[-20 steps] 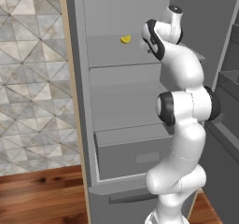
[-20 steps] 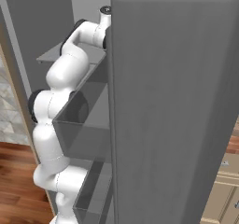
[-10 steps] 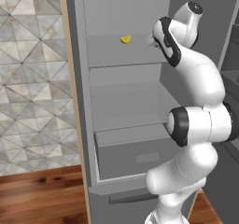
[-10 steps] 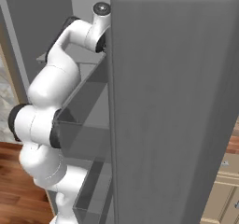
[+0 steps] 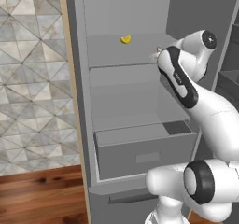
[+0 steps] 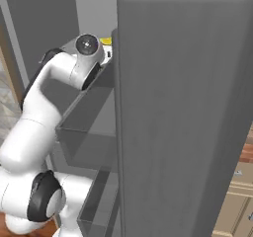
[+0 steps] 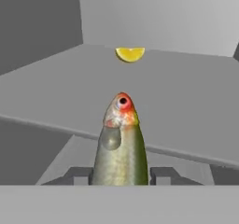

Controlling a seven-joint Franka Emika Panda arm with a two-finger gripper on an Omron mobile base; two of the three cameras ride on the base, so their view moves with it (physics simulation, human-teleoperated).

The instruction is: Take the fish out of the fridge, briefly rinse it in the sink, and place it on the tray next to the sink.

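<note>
— So, where is the fish (image 7: 120, 146) sitting at this moment?

— It is sticking straight out from between the two dark fingertips (image 7: 164, 175) in the hand view, head pointing away from the camera, reddish around the eye, olive-green along the body. The gripper (image 7: 120, 176) is pinching it on both flanks, jaws closed in against its sides.

— Is it resting on a shelf?

— No, it is hanging in the air in front of the upper shelf (image 7: 186, 106) of the fridge (image 5: 135, 101), whose front edge is running across behind the fish's head. Farther back on that same shelf a small yellow wedge (image 7: 130, 54) is lying near the rear wall, well apart from the fish.

— And what is the arm doing in the base views?

— In the left base view it is bending up from the lower right, with the hand (image 5: 163, 55) sitting at the right end of the upper shelf; the yellow wedge (image 5: 125, 39) is lying to its left. Below, the grey drawer (image 5: 144, 150) with its rectangular recess is standing slightly pulled out. In the right base view the open fridge door (image 6: 183, 112) is covering much of the picture, and the wrist is showing beside its edge.

— Any brand, label or writing anywhere?

— Only a small dark marking on the arm's black band in the left base view, too small for reading.
</note>
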